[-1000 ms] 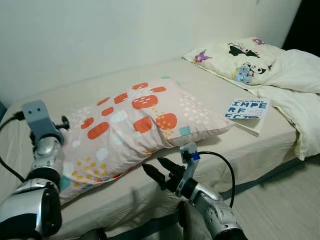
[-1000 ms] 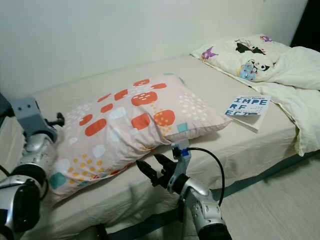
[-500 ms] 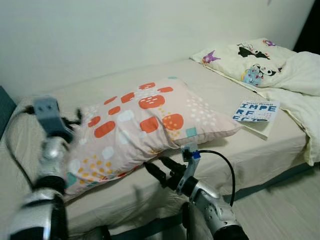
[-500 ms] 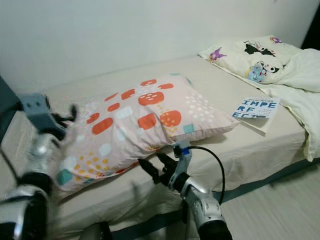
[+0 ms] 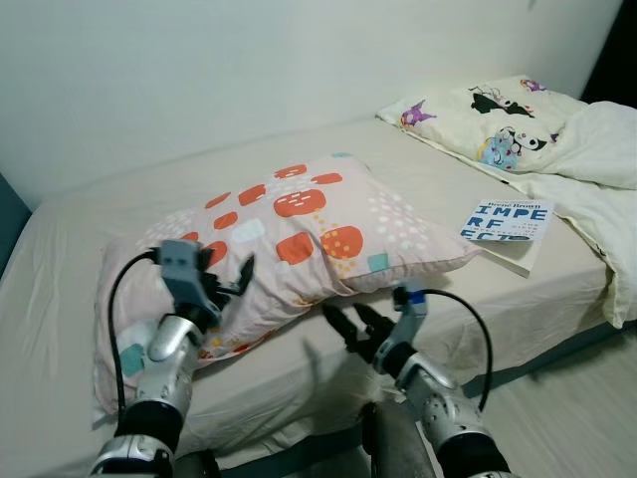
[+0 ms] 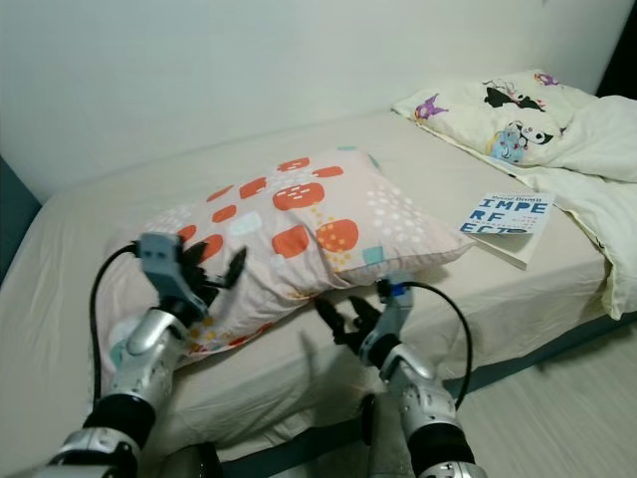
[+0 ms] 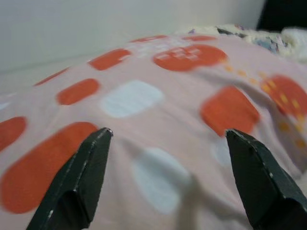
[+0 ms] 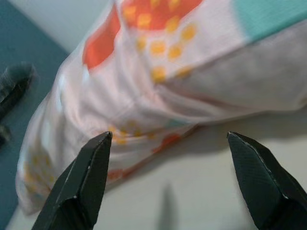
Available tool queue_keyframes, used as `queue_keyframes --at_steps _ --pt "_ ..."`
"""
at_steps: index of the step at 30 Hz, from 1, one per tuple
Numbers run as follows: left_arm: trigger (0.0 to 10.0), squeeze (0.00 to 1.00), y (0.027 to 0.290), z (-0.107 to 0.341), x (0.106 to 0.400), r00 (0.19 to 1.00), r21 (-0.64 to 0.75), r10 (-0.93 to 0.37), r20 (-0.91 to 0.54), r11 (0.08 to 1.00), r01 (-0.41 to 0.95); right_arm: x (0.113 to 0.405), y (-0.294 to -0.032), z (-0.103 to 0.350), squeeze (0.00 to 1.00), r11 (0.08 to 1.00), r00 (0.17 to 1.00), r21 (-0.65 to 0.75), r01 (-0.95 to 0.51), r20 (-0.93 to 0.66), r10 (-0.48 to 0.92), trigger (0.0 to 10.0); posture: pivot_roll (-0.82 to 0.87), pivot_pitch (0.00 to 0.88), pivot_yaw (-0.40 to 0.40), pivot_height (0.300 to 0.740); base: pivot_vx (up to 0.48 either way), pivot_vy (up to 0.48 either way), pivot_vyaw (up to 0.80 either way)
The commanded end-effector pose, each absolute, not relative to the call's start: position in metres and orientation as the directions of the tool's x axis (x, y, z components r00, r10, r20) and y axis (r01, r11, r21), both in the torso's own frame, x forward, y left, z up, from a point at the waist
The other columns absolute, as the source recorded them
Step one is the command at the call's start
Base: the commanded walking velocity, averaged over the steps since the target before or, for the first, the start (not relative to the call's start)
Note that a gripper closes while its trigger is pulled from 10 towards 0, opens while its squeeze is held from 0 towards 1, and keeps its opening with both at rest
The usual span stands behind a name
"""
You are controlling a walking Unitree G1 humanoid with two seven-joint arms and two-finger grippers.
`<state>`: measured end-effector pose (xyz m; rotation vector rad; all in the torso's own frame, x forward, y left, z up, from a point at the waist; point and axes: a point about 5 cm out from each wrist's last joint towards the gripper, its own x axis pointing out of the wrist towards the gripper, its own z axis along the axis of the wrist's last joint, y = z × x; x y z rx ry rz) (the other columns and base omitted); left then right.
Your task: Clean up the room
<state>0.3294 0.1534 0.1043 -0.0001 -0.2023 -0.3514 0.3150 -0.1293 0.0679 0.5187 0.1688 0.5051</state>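
A pink pillow (image 5: 299, 224) with orange, white and teal spots lies slantwise in the middle of the bed (image 5: 70, 259). My left gripper (image 5: 225, 271) hovers open just over the pillow's near left part; the left wrist view has the spotted pillow (image 7: 129, 98) between its wide-spread fingers (image 7: 91, 163). My right gripper (image 5: 348, 321) is open at the pillow's front edge, low over the sheet. In the right wrist view the pillow's underside edge (image 8: 158, 96) sits ahead of the fingertips (image 8: 91, 167), with bare sheet (image 8: 206, 191) below.
A white book (image 5: 508, 224) with blue letters lies on the bed to the right. A cartoon-print pillow (image 5: 478, 115) and a cream duvet (image 5: 597, 169) fill the far right end. A wall runs behind the bed; wooden floor (image 5: 587, 398) lies at the lower right.
My left arm has swung from beside the pillow's left end to above its near left part. The right gripper has shifted a little right along the pillow's front edge. The camera has moved slightly.
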Motion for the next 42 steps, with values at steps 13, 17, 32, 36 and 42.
queue_keyframes --at_steps 13,17,32,36,42 --pt "10.0 0.00 0.122 0.091 0.306 0.805 0.553 -0.589 0.069 0.695 0.460 0.324 -0.160 0.099 0.00 0.654 0.934 0.670 -0.350 0.195 0.300 10.0 -0.17 0.098 0.059 0.550 0.000 0.000 0.00" --pt "10.0 0.00 0.115 0.092 0.304 0.790 0.626 -0.609 0.068 0.643 0.442 0.325 -0.169 0.100 0.00 0.671 0.946 0.668 -0.320 0.187 0.264 10.0 -0.17 0.102 0.057 0.550 0.000 0.000 0.00" --pt "10.0 0.00 0.102 0.075 0.304 0.822 0.835 -0.568 -0.030 0.437 0.333 0.325 -0.185 0.095 0.00 0.691 0.977 0.690 -0.214 0.132 0.170 10.0 -0.16 0.129 0.048 0.550 0.000 0.000 0.00" --pt "10.0 0.00 0.098 0.074 0.307 0.838 0.845 -0.545 -0.022 0.438 0.307 0.325 -0.184 0.095 0.00 0.692 0.976 0.689 -0.215 0.134 0.171 10.0 -0.16 0.131 0.050 0.550 0.000 0.000 0.00" --pt "10.0 0.00 0.095 0.079 0.318 0.900 0.886 -0.435 0.042 0.432 0.168 0.322 -0.184 0.094 0.00 0.689 0.978 0.694 -0.208 0.132 0.163 10.0 -0.17 0.135 0.057 0.550 0.000 0.000 0.00"
